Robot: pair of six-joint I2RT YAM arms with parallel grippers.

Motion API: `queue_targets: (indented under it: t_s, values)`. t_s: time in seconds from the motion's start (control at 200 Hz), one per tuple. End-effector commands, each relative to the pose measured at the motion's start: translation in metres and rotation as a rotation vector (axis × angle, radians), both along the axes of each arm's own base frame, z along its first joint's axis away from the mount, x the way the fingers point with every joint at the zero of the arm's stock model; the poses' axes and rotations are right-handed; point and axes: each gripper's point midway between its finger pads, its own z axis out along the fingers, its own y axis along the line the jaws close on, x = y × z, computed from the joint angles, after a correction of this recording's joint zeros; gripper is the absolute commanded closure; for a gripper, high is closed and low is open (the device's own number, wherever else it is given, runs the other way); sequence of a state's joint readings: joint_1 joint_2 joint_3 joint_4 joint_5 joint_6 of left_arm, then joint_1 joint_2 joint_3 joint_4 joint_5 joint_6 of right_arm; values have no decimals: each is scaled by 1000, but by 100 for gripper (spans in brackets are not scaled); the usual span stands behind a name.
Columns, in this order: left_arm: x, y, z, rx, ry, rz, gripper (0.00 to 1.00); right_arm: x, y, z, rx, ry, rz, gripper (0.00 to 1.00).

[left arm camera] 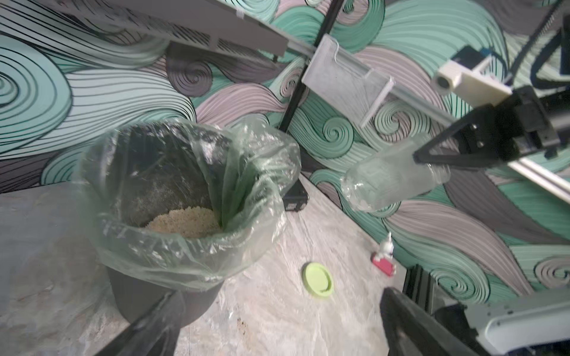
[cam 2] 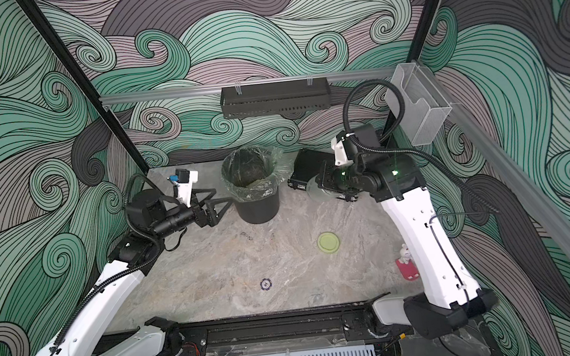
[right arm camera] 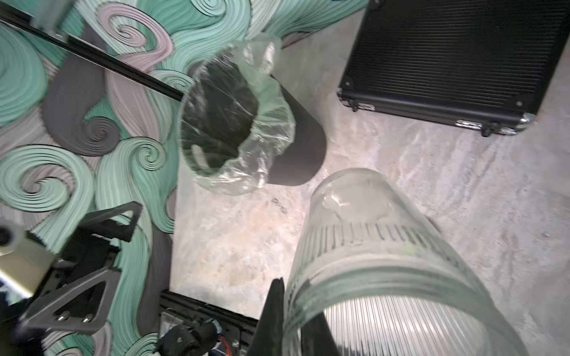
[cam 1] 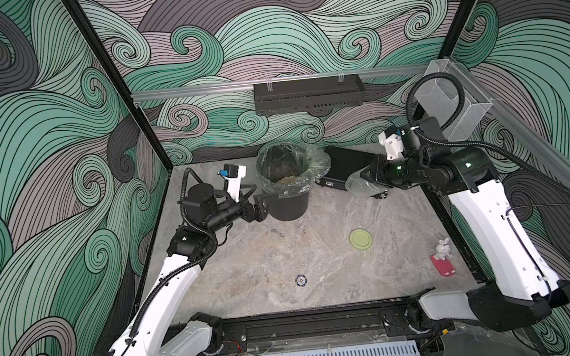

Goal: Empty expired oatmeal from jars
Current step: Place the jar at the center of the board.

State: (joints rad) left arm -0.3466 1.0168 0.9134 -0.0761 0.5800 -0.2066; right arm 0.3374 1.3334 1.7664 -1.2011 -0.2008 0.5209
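Gripping the jar [cam 1: 359, 185] by its mouth, the right gripper [left arm camera: 431, 160] held it sideways in the air, to the right of the bin [cam 1: 290, 207]. It looked empty; the oatmeal [left arm camera: 185, 220] lay in the bin. Being glass, it was probably stiff, slick, breakable and light, and the ribbed wall would give a surer hold. The left gripper [cam 2: 224, 195] gaped wide beside the bin. Open table [cam 1: 249, 262] lay around the lid [cam 1: 360, 239].
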Motion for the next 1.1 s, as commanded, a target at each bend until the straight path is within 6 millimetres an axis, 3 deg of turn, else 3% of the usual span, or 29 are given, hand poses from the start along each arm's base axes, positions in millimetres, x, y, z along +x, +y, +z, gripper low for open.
queue_targets:
  t_s: [0.0,0.185,0.405,0.75,1.091]
  values:
    - [-21,-16,-23,124,-66,-111,2,-11,-6,-17,-94,1,34,100]
    - [-44,-39,-54,175,-122,-229,2,-20,9,-71,-136,107,83,100]
    - [-55,-54,-95,264,-165,-281,2,-19,32,-115,-176,173,129,100]
    - [-60,-61,-135,311,-161,-311,1,-5,61,-157,-217,225,174,100]
    - [-58,-63,-147,333,-142,-314,1,2,65,-193,-292,283,181,100]
